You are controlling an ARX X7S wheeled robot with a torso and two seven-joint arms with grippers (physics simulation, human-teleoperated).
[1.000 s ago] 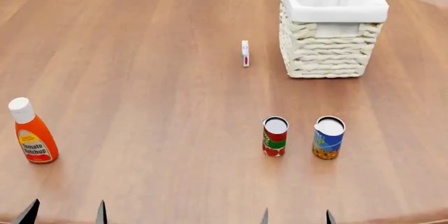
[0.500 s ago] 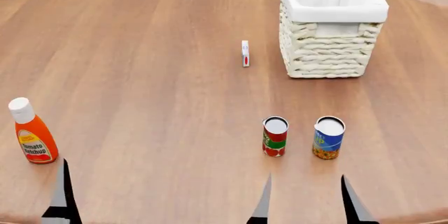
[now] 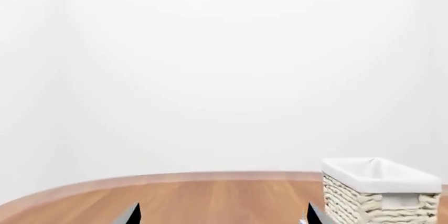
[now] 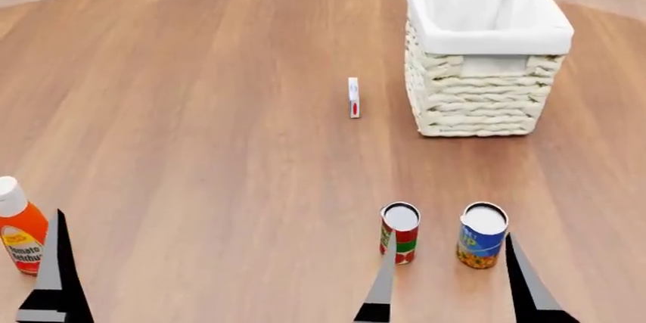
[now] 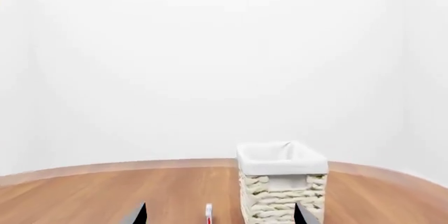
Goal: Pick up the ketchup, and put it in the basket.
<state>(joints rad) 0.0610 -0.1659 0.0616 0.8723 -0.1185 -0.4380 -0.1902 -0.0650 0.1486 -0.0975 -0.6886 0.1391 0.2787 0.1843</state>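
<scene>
The ketchup (image 4: 18,234), an orange-red bottle with a white cap, stands upright at the head view's left edge, partly cut off by the frame. The cream wicker basket (image 4: 486,66) with a white liner stands at the far right; it also shows in the left wrist view (image 3: 378,195) and the right wrist view (image 5: 281,184). My left gripper (image 3: 222,220) is open and empty; only one of its fingers (image 4: 56,274) shows in the head view, just right of the ketchup. My right gripper (image 4: 454,293) is open and empty, its fingers flanking the blue-and-yellow can.
A red-and-green can (image 4: 400,232) and a blue-and-yellow can (image 4: 482,234) stand near the front. A small white-and-red box (image 4: 353,97) stands upright left of the basket and shows in the right wrist view (image 5: 209,213). The round wooden table (image 4: 222,111) ends at a curved far edge.
Both grippers have risen further into the head view. The left one has shifted left towards the ketchup. The view has moved, so everything on the table now sits lower in the picture.
</scene>
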